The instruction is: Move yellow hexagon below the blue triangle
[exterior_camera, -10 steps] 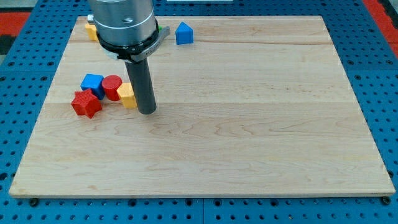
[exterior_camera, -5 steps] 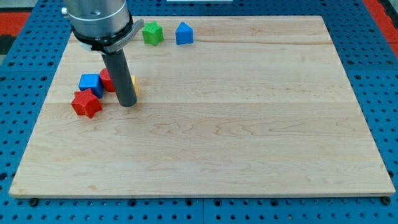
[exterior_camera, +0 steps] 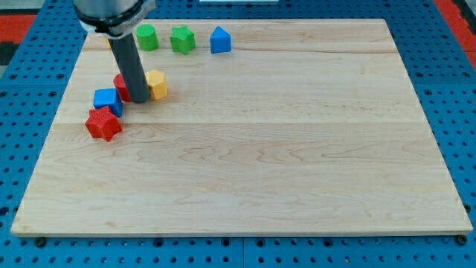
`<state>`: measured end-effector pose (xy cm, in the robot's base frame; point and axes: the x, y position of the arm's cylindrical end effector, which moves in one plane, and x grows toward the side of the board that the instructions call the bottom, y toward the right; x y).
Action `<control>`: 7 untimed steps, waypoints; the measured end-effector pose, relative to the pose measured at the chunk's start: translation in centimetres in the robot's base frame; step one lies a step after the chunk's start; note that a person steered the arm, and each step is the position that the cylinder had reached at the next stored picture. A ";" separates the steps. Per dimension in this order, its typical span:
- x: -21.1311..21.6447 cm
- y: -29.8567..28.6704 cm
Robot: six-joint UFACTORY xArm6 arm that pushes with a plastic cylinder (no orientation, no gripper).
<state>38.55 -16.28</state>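
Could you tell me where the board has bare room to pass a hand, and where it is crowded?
Bare wood runs from the yellow hexagon to the view's right and bottom edges. Crowded: my tip sits between the hexagon and the red cylinder, beside the blue cube and red star.

Arm housing (exterior_camera: pixel 110 13) cut off by view's top edge, red block (exterior_camera: pixel 121 86) mostly hidden behind rod so shape unreadable, orange-yellow block (exterior_camera: pixel 108 42) at far left nearly fully occluded, yellow hexagon (exterior_camera: pixel 157 85) left edge covered by rod
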 end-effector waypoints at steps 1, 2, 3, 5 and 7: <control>-0.9 -0.1; -1.6 -0.5; -4.1 4.4; -5.4 11.6; -6.8 5.6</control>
